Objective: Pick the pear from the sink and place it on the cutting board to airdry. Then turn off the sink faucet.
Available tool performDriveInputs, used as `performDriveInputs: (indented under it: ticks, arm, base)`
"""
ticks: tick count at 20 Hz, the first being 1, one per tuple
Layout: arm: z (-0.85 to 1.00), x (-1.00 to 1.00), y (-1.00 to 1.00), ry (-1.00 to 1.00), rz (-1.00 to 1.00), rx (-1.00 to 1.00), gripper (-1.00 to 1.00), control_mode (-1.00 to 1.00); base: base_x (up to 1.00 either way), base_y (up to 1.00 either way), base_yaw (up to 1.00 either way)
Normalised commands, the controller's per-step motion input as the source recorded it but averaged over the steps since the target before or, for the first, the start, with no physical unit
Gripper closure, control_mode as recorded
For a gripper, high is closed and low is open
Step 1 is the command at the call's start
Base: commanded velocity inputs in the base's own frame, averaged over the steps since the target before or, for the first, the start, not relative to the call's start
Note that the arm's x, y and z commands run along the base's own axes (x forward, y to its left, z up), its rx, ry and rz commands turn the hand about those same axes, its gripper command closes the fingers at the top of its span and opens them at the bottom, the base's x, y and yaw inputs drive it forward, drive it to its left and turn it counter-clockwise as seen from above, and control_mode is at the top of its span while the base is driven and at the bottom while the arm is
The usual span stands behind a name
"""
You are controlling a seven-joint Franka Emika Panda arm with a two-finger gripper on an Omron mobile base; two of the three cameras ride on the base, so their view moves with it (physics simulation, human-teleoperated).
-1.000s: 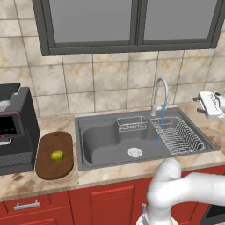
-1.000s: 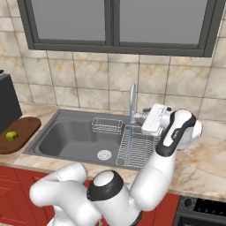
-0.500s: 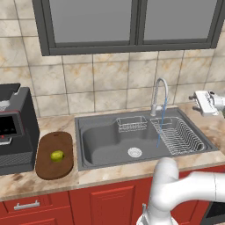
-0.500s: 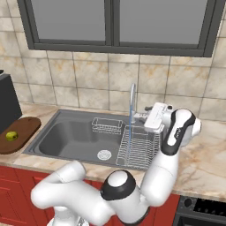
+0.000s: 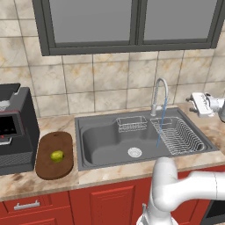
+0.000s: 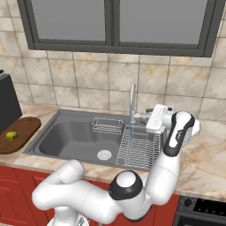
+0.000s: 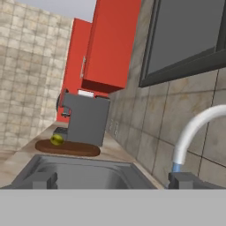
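The arm bends up from the base and holds its hand level above the counter's right end, just right of the sink faucet (image 6: 132, 102), pointing left. The gripper (image 6: 142, 116) has its fingertips set wide apart, holding nothing. The pear (image 5: 56, 155) sits on the cutting board (image 5: 52, 167) at the counter's left end, left of the sink (image 5: 100, 144). Blue water runs from the spout onto the drying rack (image 5: 180, 137).
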Motion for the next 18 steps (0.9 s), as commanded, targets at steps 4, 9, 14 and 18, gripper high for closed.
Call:
performDriveInputs:
  ticks: [4, 9, 14, 18]
  arm:
    - [-0.16, 0.20, 0.00, 0.00, -0.04, 0.00, -1.00, -1.00]
    - [-0.04, 0.21, 0.00, 0.00, -0.02, 0.00, -1.00, -1.00]
    - [0.00, 0.05, 0.00, 0.01, -0.01, 0.00, -1.00, -1.00]
    - [-0.06, 0.00, 0.00, 0.04, -0.03, 0.00, -1.00, -1.00]
  base:
    - [0.00, 0.00, 0.00]
    - [0.00, 0.00, 0.00]
    - [0.00, 0.00, 0.00]
    - [0.00, 0.00, 0.00]
